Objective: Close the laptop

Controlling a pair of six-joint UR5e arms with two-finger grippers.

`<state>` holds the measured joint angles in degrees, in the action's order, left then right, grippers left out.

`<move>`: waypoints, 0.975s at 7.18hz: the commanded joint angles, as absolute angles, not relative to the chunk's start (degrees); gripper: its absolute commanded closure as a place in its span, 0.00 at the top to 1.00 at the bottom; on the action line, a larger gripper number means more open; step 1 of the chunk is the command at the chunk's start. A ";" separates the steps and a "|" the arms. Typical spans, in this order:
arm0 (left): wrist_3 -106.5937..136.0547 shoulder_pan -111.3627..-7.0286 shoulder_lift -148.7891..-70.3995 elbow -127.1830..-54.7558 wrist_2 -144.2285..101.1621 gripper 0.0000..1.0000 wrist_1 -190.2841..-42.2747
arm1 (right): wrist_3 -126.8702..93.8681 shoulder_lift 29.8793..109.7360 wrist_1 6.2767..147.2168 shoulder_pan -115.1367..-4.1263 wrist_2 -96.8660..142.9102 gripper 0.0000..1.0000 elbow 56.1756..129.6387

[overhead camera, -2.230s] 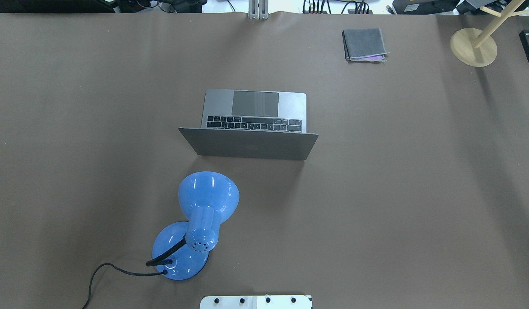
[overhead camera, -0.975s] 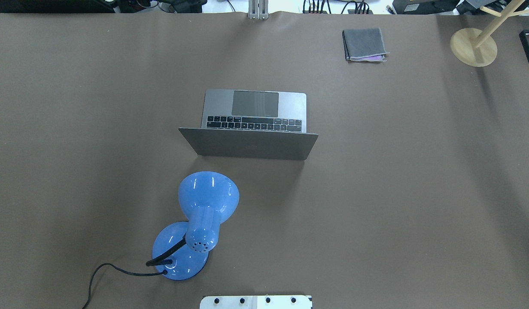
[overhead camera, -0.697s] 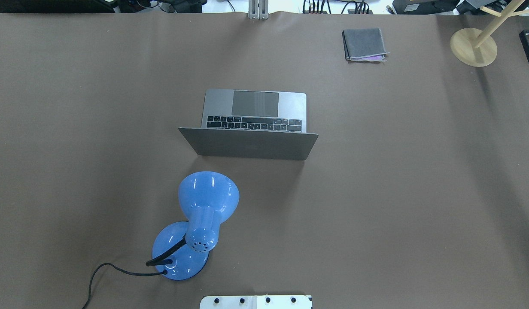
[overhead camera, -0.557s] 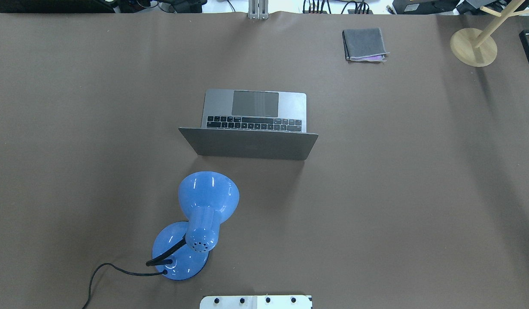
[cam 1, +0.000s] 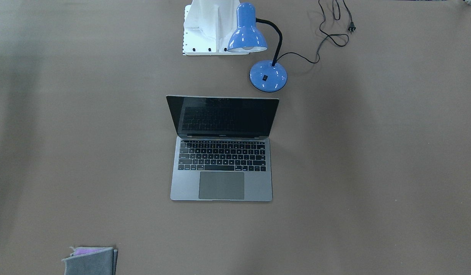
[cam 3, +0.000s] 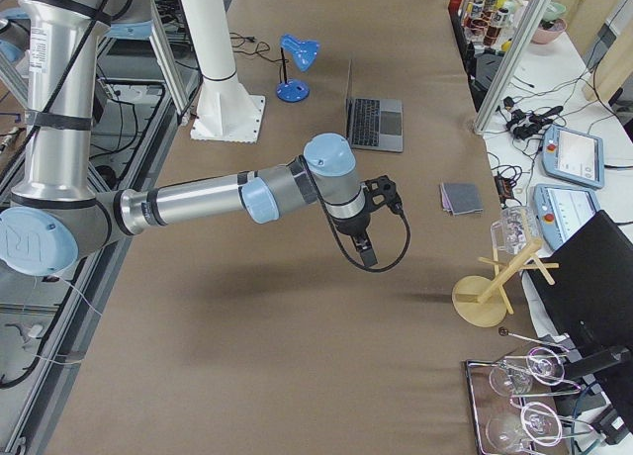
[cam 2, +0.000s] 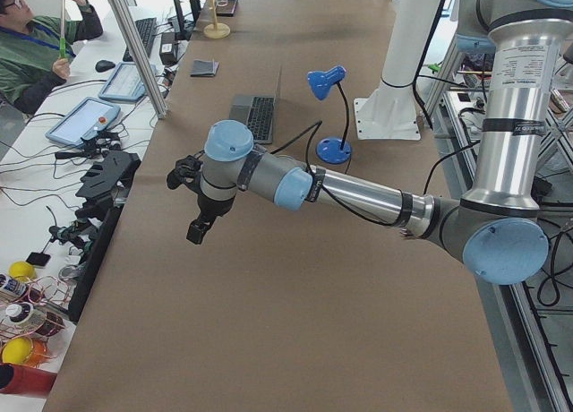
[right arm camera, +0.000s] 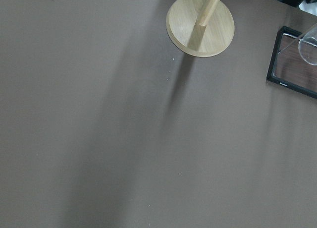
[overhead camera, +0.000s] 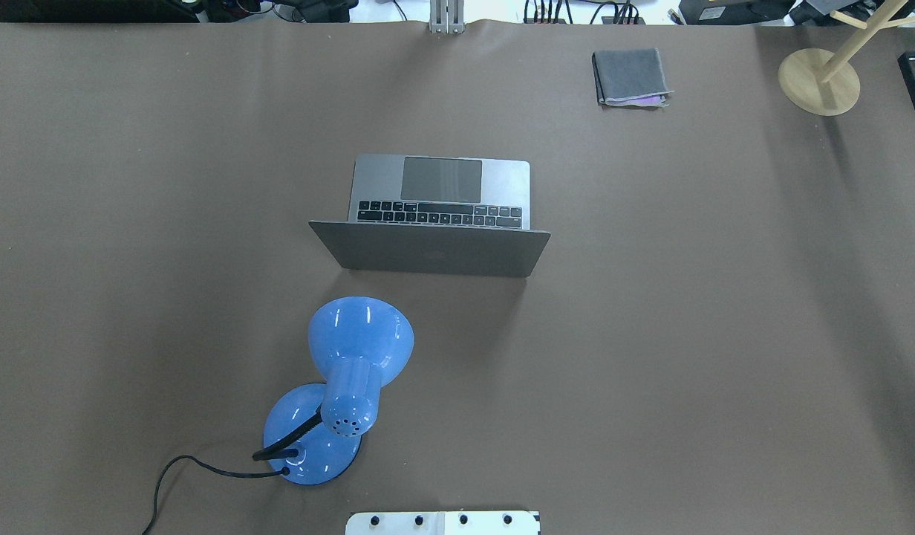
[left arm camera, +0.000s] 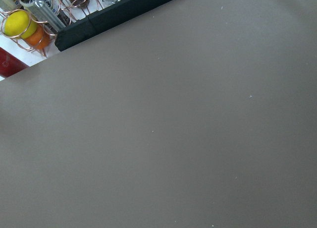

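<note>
Laptop sits open mid-worktop, between the two pairs of jaws and well apart from both. L arm & R arm reach toward opposite worktop ends, prob. to stay clear ahead of any approach. Can't tell if either jaws are open or closed. Laptop's long axis runs jaws-to-jaws. Screen faces away from robot, lid back toward base, lamp near it.

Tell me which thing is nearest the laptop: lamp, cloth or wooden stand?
The blue lamp: it stands just behind the lid of the laptop, while the cloth and the stand lie far off.
</note>
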<state>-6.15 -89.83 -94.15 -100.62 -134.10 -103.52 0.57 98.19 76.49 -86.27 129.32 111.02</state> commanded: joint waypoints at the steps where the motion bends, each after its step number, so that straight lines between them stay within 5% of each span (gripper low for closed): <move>1: -3.98 -89.22 -94.04 -100.11 -141.22 0.99 -110.35 | -2.78 97.91 75.68 -83.34 131.38 0.99 111.27; 5: 17.06 -74.31 -94.75 -100.20 -141.42 0.97 -128.09 | -35.06 97.82 54.47 -68.69 133.88 0.98 110.92; 7: 29.38 -66.22 -97.28 -100.19 -141.24 0.97 -133.75 | -52.22 97.82 43.38 -59.46 128.70 0.90 111.09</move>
